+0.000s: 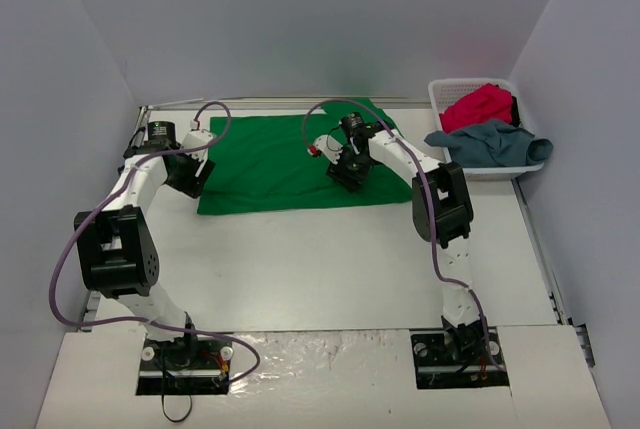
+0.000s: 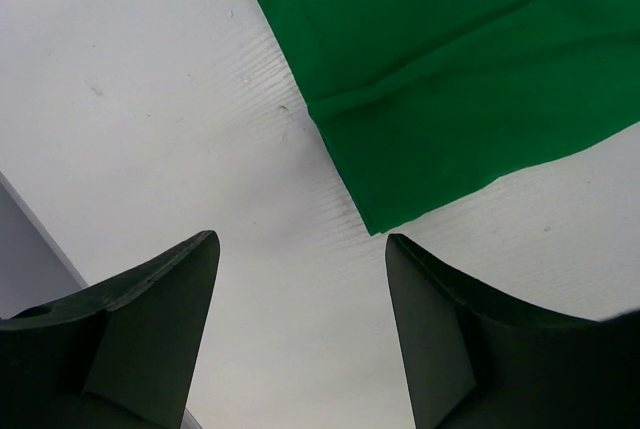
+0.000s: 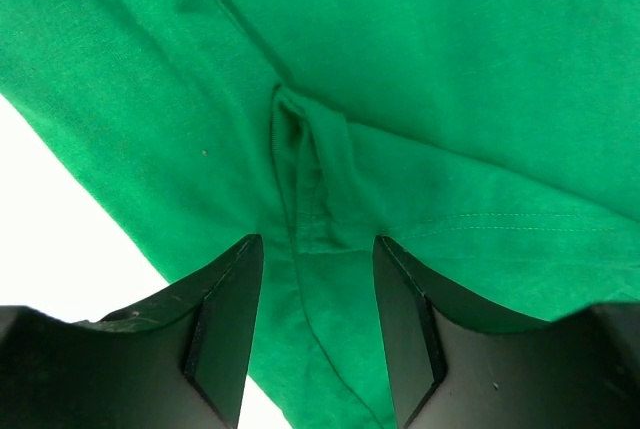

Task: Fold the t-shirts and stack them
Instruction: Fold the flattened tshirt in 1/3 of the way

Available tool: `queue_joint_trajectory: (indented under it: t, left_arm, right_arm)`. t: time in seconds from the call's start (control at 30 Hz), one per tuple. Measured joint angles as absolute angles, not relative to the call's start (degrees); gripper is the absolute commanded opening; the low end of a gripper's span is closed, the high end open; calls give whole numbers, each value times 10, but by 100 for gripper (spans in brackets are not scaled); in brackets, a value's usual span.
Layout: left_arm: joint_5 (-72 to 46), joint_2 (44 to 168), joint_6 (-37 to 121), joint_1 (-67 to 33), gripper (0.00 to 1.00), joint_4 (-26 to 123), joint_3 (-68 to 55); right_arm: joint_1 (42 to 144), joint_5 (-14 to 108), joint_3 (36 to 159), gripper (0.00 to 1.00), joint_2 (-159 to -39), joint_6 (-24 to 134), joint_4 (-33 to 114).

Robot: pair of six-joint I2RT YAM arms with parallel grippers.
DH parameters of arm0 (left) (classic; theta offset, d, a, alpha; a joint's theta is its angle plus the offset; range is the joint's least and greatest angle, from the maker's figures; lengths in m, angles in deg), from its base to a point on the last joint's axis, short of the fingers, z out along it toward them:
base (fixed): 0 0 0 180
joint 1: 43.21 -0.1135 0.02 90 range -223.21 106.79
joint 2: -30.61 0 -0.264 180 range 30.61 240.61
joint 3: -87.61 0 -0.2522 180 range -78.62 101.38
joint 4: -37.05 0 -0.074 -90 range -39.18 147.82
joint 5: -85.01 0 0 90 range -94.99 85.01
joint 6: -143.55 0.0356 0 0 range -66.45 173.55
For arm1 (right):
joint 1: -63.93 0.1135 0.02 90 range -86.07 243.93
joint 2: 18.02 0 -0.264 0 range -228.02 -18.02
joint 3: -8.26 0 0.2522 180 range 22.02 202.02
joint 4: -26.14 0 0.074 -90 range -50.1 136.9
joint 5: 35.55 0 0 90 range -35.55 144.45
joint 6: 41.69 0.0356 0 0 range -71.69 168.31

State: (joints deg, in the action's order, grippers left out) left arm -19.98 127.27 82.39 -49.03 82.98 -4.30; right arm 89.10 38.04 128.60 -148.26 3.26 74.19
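A bright green t-shirt lies flat on the white table at the back middle. My left gripper hovers at its left edge. In the left wrist view that gripper is open over bare table, with a corner of the green cloth just beyond the fingertips. My right gripper is over the shirt's right part. Seen from the right wrist, it stands open over the green cloth, and a small pinched ridge rises ahead of the jaws. A crimson red t-shirt and a grey-blue t-shirt sit in the basket.
The white lattice basket stands at the back right corner, with the grey-blue cloth spilling over its near rim. Grey walls close in the table on the left, back and right. The arms' cables loop over the table.
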Motion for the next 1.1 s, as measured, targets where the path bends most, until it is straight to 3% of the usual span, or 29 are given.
queue_joint_trajectory:
  t: [0.7,0.8,0.97,1.1]
  left_arm:
    - [-204,1301,822,-490,66,822,-43]
    - [-205,1304,822,-490,66,822,-43]
    - [-207,1304,820,-490,66,822,-43]
    - [-208,1304,820,-490,66,822,-43]
  right_arm:
    - [882,401,1334,39,-1517,24,752]
    - [882,401,1335,32,-1518,21,754]
    - [883,402,1335,12,-1518,17,758]
    - [882,406,1335,8,-1519,17,758]
